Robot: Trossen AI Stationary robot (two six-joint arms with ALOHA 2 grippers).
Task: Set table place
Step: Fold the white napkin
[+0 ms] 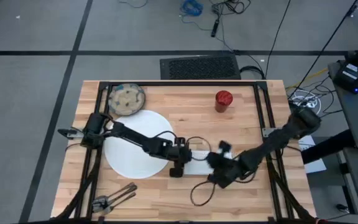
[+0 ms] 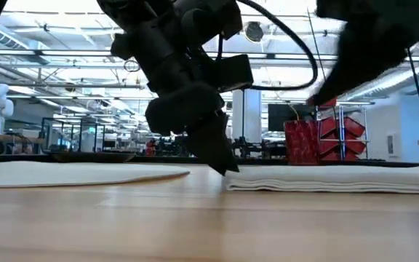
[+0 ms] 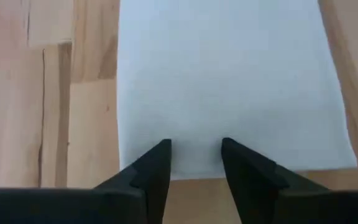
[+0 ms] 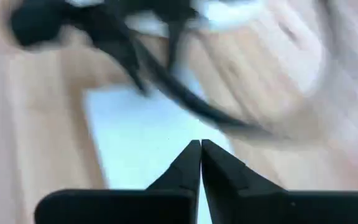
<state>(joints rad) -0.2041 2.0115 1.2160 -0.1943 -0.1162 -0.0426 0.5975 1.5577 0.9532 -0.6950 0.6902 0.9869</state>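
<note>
A folded white napkin [image 1: 197, 163] [image 3: 229, 81] lies flat on the wooden table [image 1: 241, 130], just right of the large white plate [image 1: 135, 149]. My left gripper [image 3: 196, 146] [image 1: 178, 168] is open and points down at the napkin's left end [image 2: 231, 178], with both fingertips over its edge. My right gripper [image 4: 201, 144] [image 1: 218, 173] is shut and hangs above the napkin's right part [image 4: 142, 143], touching nothing. The speckled bowl [image 1: 127, 99] stands at the far left, the red cup [image 1: 223, 99] at the far middle, and the dark cutlery [image 1: 114, 198] near the front left corner. My left gripper comes at the napkin's left end [image 3: 185, 163] from above, slanting down, its open fingers over the short edge. One fingertip [image 2: 228, 167] reaches the height of the napkin's top. Whether it touches the cloth, I cannot tell. The napkin lies flat on the table.
A black cable loop [image 1: 197, 193] hangs from the arms near the front edge. The plate's rim [image 2: 71, 173] lies close to the left of the napkin. Bare wood shows to the right of the napkin and toward the cup.
</note>
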